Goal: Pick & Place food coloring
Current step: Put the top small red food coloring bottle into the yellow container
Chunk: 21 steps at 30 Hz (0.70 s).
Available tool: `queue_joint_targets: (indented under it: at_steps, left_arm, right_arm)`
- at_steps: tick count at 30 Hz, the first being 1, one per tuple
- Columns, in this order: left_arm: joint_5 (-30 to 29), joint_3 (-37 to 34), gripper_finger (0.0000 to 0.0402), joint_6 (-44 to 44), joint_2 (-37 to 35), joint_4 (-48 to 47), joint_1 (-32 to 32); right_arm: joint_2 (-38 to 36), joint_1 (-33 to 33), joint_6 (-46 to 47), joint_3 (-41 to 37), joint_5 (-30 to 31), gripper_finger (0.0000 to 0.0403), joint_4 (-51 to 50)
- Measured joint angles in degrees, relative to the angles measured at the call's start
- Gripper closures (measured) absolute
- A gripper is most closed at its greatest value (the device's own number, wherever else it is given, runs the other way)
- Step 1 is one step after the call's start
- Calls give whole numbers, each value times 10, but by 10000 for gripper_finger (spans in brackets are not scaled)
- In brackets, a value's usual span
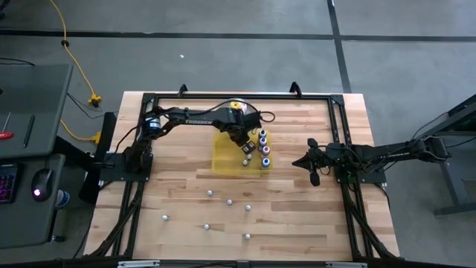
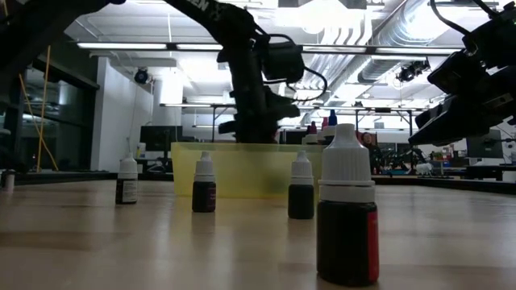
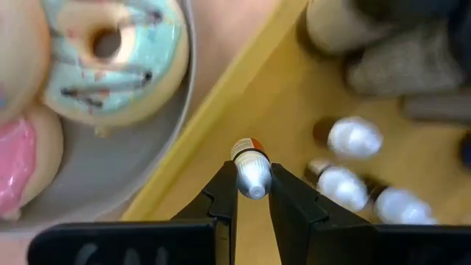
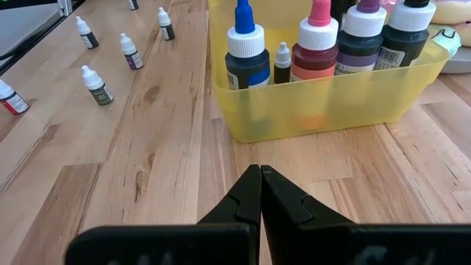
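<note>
The tray (image 1: pixel 223 160) sits on the table (image 1: pixel 297 223), toward its far middle. A row of larger bottles (image 1: pixel 264 149) stands inside the tray along its right wall, with small bottles (image 1: pixel 246 161) in the tray just left of them. The left gripper (image 3: pixel 252 193) hangs over the tray, near its far wall, with one small bottle (image 3: pixel 250 171) between its fingers. The plate of toy rings (image 3: pixel 110 96) lies just behind the tray. Loose small bottles (image 1: pixel 229 201) stand scattered on the table in front of the tray, well apart from each other. The right gripper (image 1: pixel 312 165) is right of the tray.
</note>
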Motion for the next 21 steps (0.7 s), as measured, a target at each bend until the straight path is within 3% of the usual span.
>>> queue_joint_targets:
  at_steps: [8,21]
  left_arm:
    - [22,1,351,-27,13,22,0]
    - [34,1,310,-32,15,24,0]
  right_arm:
    - [0,0,0,0,0,402,1]
    - [0,0,0,0,0,402,1]
